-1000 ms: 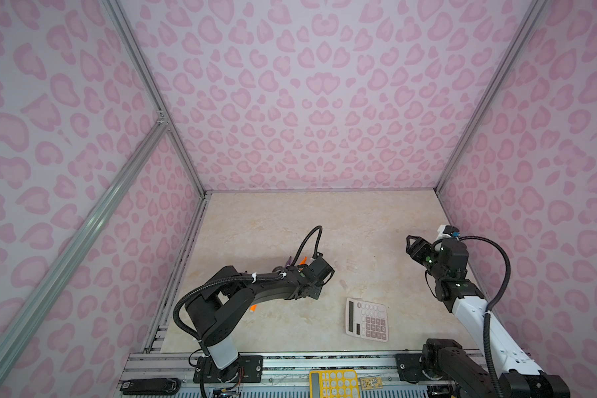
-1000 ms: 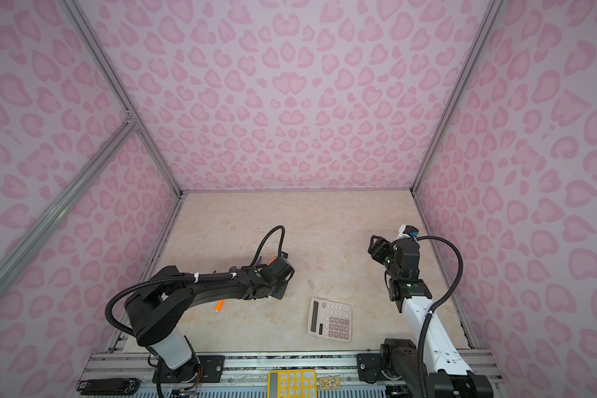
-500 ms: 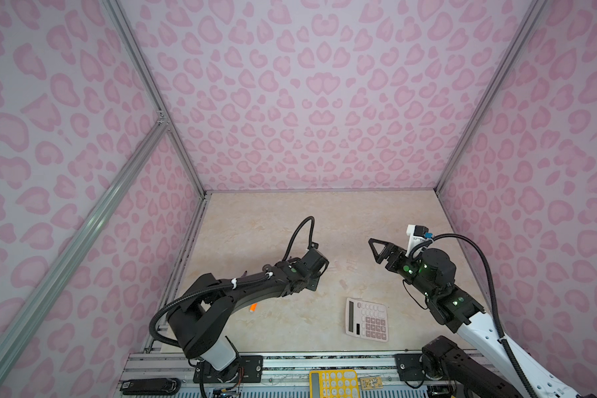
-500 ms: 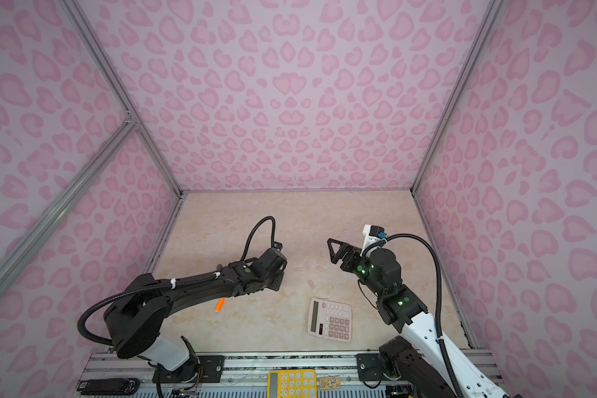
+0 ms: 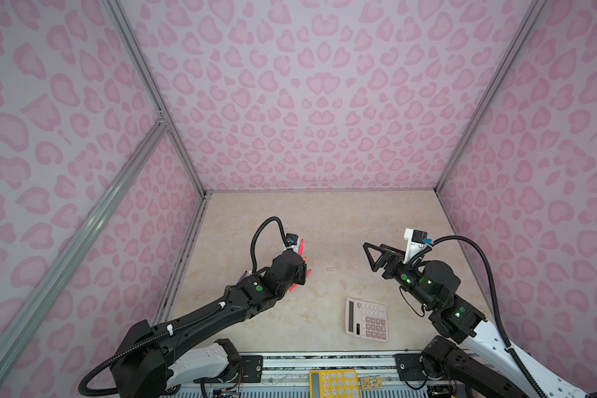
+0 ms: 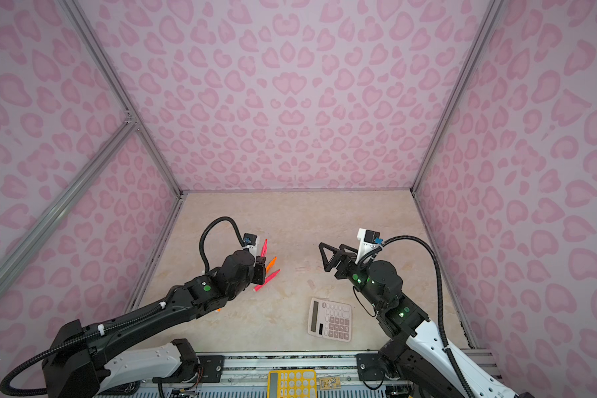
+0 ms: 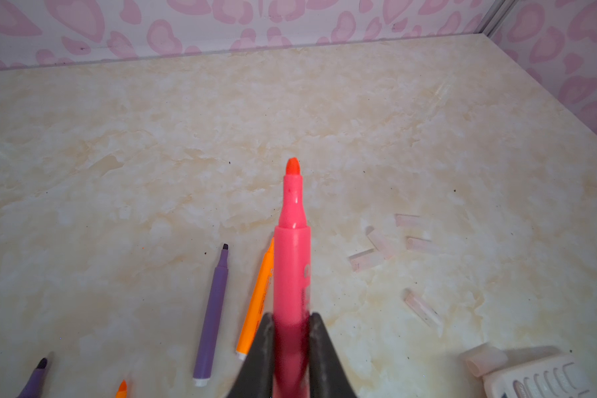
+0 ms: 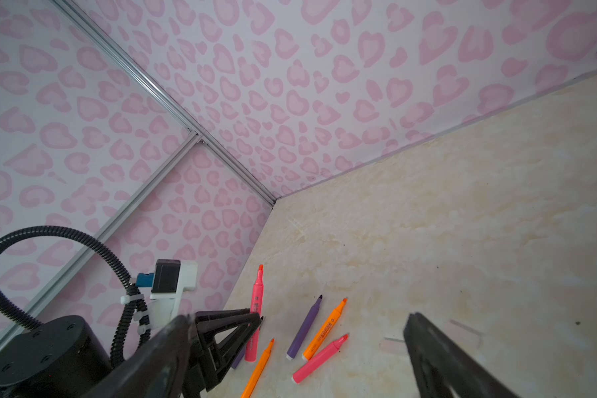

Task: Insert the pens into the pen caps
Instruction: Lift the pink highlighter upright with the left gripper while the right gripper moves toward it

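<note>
L arm stretched fwd, low | L jaws clamped | R arm bent, raised | R jaws wide apart

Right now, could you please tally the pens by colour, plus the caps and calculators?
Pink pens: 2
Orange pens: 2
Purple pens: 2
Clear caps: 6
Calculators: 2
Total: 14

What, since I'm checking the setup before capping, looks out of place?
The pale calculator lies askew on the table, unrelated to capping; one clear cap sits right by its corner.
</note>
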Controlling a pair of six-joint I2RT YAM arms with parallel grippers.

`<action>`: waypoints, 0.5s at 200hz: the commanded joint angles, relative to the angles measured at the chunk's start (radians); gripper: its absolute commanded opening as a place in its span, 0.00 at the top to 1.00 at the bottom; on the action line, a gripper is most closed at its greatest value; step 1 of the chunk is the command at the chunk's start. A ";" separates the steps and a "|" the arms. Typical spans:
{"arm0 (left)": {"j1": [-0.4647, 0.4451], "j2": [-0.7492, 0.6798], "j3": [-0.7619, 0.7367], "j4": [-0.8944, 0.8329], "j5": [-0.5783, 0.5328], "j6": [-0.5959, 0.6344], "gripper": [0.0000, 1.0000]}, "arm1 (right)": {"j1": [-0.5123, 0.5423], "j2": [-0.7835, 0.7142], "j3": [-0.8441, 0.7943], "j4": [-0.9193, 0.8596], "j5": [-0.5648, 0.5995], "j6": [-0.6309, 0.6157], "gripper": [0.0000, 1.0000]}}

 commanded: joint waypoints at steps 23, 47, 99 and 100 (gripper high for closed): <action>0.001 -0.028 -0.021 0.221 -0.024 0.033 0.96 | -0.001 0.036 -0.010 0.147 0.014 -0.121 0.09; 0.001 -0.060 -0.026 0.229 0.035 0.057 0.96 | 0.000 0.156 0.081 0.141 -0.038 -0.125 0.14; 0.001 -0.177 -0.102 0.264 0.096 0.115 0.96 | 0.086 0.346 0.162 0.153 -0.058 -0.050 0.35; 0.000 -0.178 -0.103 0.265 0.098 0.115 0.96 | 0.091 0.344 0.161 0.157 -0.056 -0.050 0.35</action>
